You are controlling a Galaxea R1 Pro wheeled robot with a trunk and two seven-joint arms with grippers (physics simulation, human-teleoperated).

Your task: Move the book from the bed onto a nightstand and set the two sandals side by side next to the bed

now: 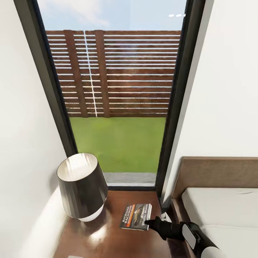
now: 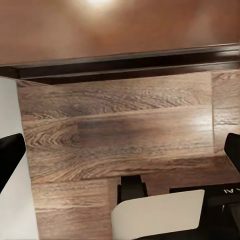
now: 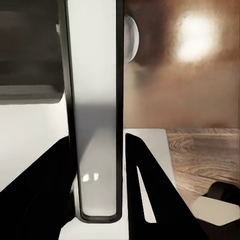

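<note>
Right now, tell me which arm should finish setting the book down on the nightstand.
The right one. Its pincer is already closed on the book, which is just above the nightstand beside the lamp. The left pincer points at the floor, away from it.

The book (image 1: 136, 216) is a thin paperback with a dark cover, an orange band, white lettering and a car picture. It is just above the glossy top of the nightstand (image 1: 107, 236), near the edge closest to the bed (image 1: 215, 211), its near right corner held between the black fingers of the right gripper (image 1: 148, 223). The nightstand is dark reddish-brown wood and stands just beside the bed's brown headboard. The bed has a pale mattress in a dark wooden frame.
</note>
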